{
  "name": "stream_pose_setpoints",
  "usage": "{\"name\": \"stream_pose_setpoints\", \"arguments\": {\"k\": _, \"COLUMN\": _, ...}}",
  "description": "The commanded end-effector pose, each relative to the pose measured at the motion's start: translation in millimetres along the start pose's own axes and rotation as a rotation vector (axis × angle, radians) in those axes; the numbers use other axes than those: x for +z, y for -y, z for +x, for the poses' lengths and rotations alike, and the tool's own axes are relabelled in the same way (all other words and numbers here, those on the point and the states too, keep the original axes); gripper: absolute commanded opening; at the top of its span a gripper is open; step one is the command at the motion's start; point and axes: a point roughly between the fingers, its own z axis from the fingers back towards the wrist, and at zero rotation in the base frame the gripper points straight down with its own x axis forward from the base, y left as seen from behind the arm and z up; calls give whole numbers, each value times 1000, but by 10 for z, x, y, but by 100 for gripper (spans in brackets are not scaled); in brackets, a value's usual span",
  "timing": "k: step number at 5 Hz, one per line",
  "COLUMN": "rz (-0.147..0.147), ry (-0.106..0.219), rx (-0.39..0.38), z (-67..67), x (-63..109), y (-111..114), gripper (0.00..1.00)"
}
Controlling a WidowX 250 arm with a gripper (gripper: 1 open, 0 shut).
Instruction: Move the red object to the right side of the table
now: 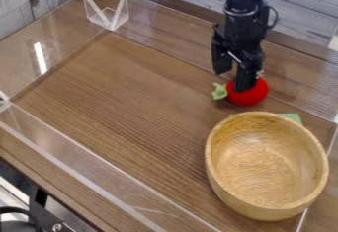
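The red object (247,92) is a small round toy fruit with a green leaf on its left side, resting on the brown wood-grain table (119,98) toward the back right. My black gripper (238,70) points straight down right over it, jaws open, with the fingertips (246,77) reaching down onto the top of the fruit. The upper part of the fruit is hidden behind the fingers. The fingers touch it.
A large light wooden bowl (266,166) sits just in front of the fruit at the right. A green piece (294,118) peeks out behind the bowl's rim. Low clear acrylic walls (79,172) border the table, with a clear stand (106,11) at the back left.
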Motion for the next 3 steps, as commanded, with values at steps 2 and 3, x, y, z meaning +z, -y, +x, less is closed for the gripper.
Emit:
{"name": "stream_pose_setpoints", "arguments": {"k": 2, "rz": 33, "ry": 37, "rx": -7, "z": 136, "x": 100, "y": -7, "gripper": 0}}
{"name": "stream_pose_setpoints", "arguments": {"k": 3, "rz": 36, "ry": 24, "rx": 5, "z": 148, "x": 97, "y": -1, "gripper": 0}}
